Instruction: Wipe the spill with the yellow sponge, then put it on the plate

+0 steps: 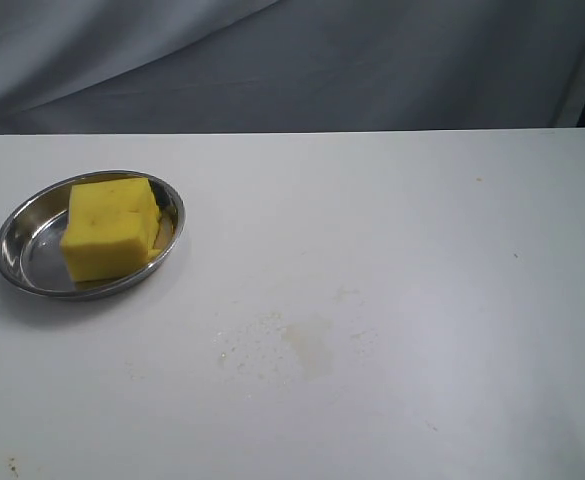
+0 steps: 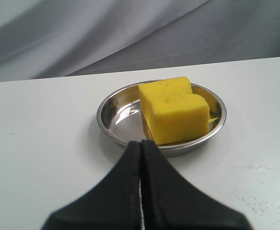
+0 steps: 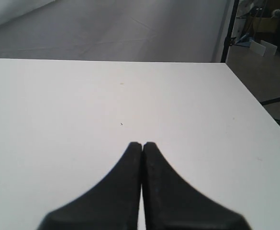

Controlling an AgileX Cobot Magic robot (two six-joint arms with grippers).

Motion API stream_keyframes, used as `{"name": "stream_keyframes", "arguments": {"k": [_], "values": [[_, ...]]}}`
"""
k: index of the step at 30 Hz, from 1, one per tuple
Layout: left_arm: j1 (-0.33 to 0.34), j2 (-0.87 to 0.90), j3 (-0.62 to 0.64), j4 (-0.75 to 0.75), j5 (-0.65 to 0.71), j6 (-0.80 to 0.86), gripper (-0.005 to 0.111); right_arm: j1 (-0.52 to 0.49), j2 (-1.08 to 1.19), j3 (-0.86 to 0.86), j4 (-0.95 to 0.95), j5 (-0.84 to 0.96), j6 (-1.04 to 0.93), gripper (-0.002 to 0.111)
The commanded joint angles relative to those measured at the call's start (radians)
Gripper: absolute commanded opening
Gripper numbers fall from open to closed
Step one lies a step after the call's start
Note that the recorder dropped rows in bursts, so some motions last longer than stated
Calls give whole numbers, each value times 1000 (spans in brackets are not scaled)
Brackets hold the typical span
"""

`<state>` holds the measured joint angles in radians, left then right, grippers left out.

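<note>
The yellow sponge (image 1: 110, 227) lies in the steel plate (image 1: 22, 245) at the left of the white table. The left wrist view shows the same sponge (image 2: 176, 111) resting in the plate (image 2: 117, 115), just beyond my left gripper (image 2: 140, 143), whose black fingers are shut with nothing between them. The spill (image 1: 310, 343) is a faint pale-tan smear with small specks near the table's middle front. My right gripper (image 3: 142, 144) is shut and empty over bare table. Neither gripper shows in the exterior view.
A grey cloth backdrop (image 1: 292, 60) hangs behind the table's far edge. In the right wrist view the table's edge (image 3: 254, 96) runs close by, with a dark stand (image 3: 229, 28) and floor beyond it.
</note>
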<state>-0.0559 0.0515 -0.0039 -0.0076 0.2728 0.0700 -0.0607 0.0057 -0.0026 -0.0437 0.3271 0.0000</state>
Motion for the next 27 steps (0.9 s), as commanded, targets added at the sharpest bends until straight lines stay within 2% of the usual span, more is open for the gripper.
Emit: {"name": "stream_keyframes", "arguments": {"k": [1, 5, 27], "values": [[-6, -4, 4, -8, -8, -1, 0, 15, -6, 3, 13, 2, 8, 0], [-6, -4, 4, -8, -8, -1, 0, 53, -6, 3, 11, 4, 8, 0], [-6, -4, 4, -8, -8, -1, 0, 52, -6, 3, 9, 6, 8, 0]]}}
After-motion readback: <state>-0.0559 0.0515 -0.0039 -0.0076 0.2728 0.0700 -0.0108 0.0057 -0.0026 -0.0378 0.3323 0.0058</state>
